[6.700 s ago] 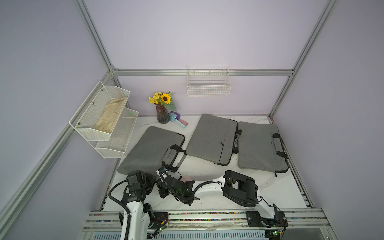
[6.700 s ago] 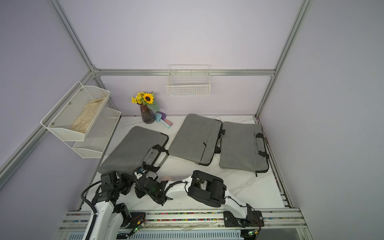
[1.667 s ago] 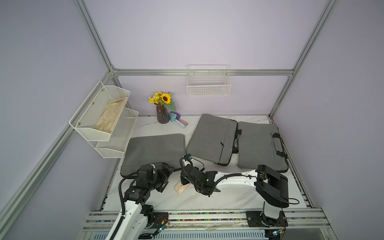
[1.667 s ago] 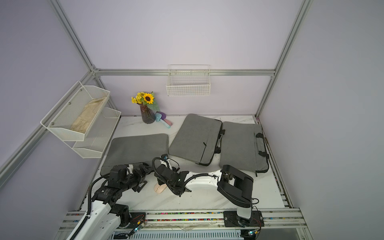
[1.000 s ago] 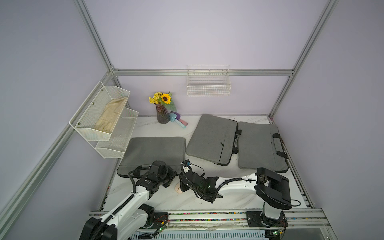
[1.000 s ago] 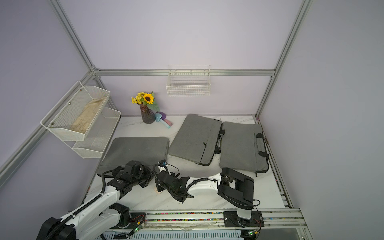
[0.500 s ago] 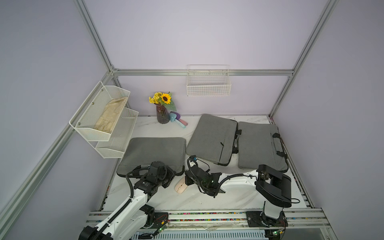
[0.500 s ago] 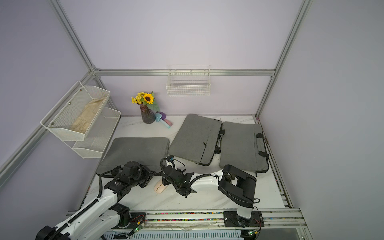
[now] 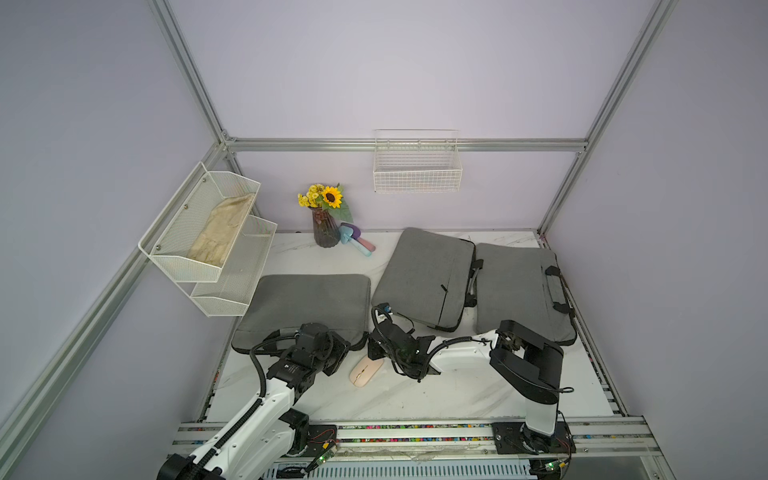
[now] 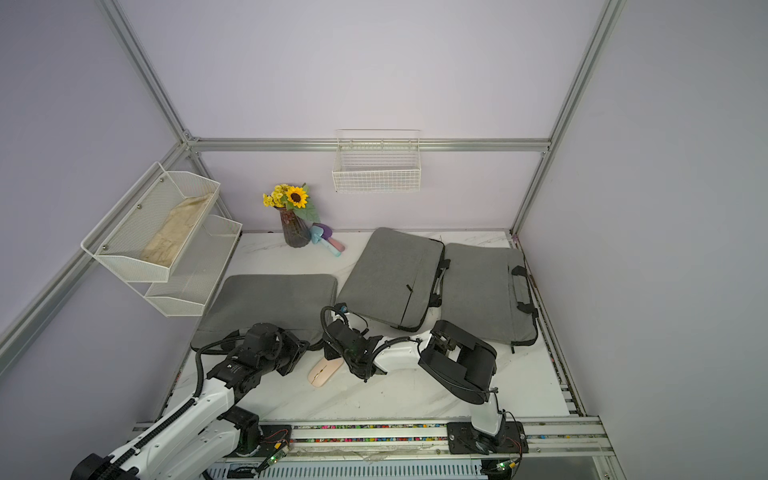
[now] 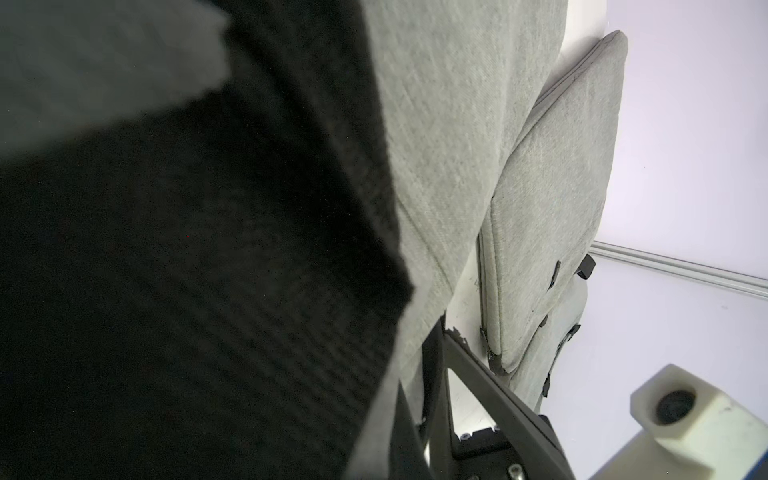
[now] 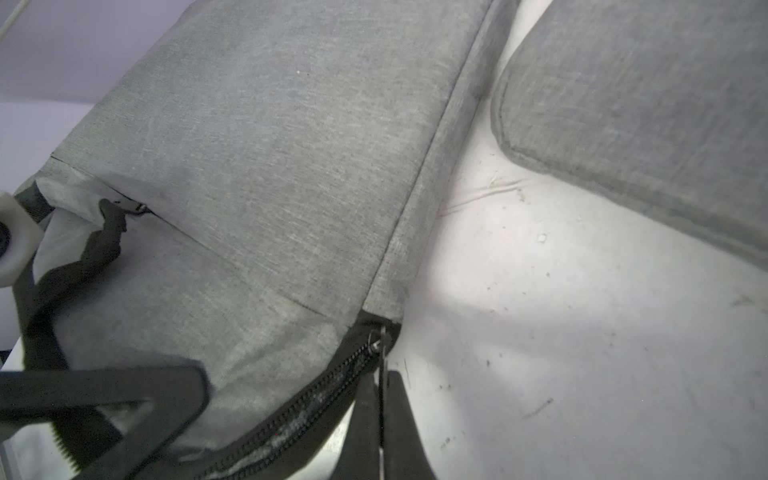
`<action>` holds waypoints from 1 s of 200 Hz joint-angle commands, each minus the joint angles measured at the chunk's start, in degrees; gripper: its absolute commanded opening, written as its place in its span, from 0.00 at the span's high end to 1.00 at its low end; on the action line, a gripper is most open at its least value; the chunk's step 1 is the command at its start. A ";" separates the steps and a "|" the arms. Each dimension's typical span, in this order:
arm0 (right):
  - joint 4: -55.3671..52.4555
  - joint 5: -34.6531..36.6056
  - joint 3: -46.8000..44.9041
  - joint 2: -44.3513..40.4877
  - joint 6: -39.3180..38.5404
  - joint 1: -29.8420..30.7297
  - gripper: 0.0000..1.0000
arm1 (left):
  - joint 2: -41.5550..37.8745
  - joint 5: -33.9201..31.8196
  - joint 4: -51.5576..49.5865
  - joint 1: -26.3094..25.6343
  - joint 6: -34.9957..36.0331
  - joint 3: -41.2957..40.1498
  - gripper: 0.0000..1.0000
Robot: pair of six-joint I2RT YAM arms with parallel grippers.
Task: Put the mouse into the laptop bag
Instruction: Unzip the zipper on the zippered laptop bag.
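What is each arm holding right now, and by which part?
Right gripper: jaws shut on the small metal zipper pull at a corner of the grey fabric laptop bag. Left gripper: cannot tell whether it holds anything.

You will find no text, label, brand, number or sign that can be read in any view. In a top view, a small white mark sits on the left arm (image 10: 227, 365), above the front rail (image 10: 374, 434), but it is too small to make out. The strip of coloured specks along that rail forms no letters or digits you could read. Both wrist views are close up and partly blurred, and they show no print.
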 commanded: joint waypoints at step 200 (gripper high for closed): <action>-16.55 9.69 -3.43 -13.30 8.35 6.11 0.05 | 12.38 -18.97 -15.10 9.90 17.42 18.02 0.00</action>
